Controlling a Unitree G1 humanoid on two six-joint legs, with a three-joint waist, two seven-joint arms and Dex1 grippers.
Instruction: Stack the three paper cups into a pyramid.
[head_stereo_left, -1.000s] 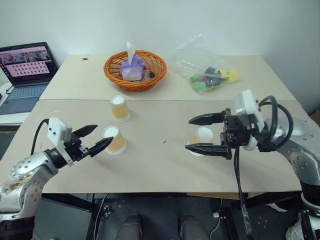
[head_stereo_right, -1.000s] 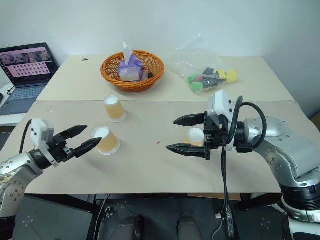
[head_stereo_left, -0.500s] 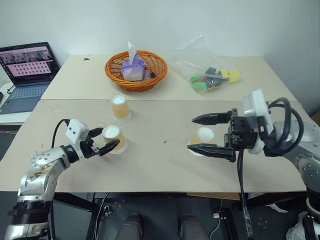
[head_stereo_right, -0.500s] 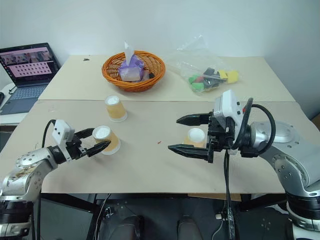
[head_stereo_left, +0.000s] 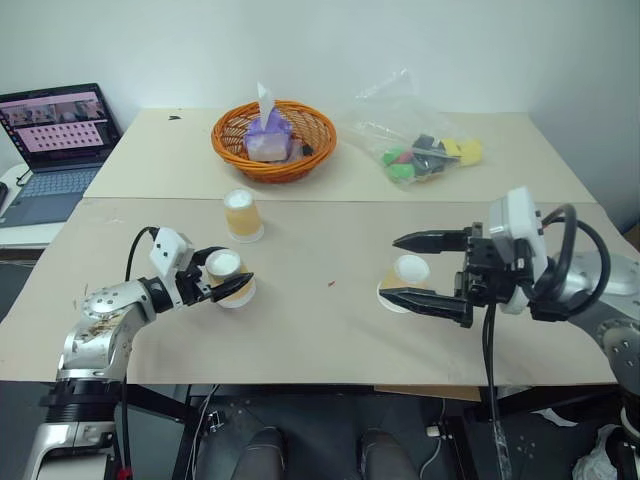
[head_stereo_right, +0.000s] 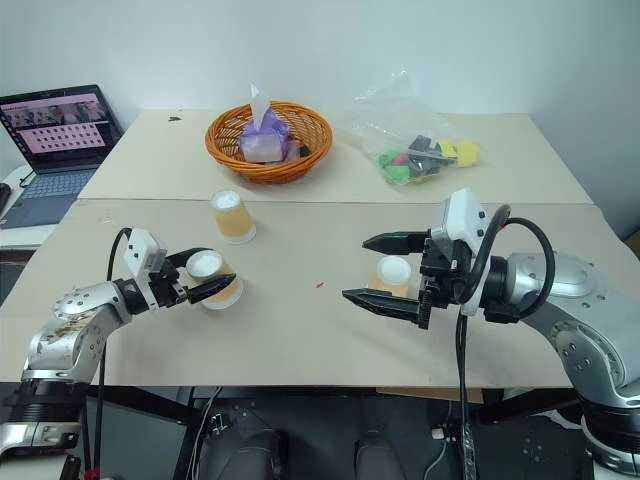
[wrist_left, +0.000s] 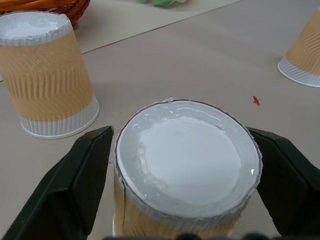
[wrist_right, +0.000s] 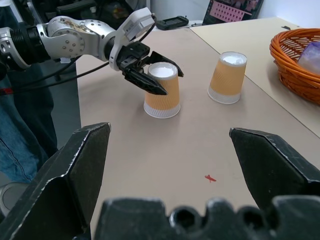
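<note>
Grabbing the near paper cup (wrist_left: 187, 165) looks like the step here. Best bet: squeeze gently around the ribbed wall so it doesn't crumple, then lift straight up. The left gripper (head_stereo_left: 226, 283) has its fingers (wrist_left: 82, 175) hugging both sides of it, touching or nearly so, hard to say. Second cup (head_stereo_left: 243, 215) sits just beyond. The right gripper (head_stereo_left: 437, 270) is spread wide and empty, with the third cup (head_stereo_left: 405, 279) behind its fingers.
</note>
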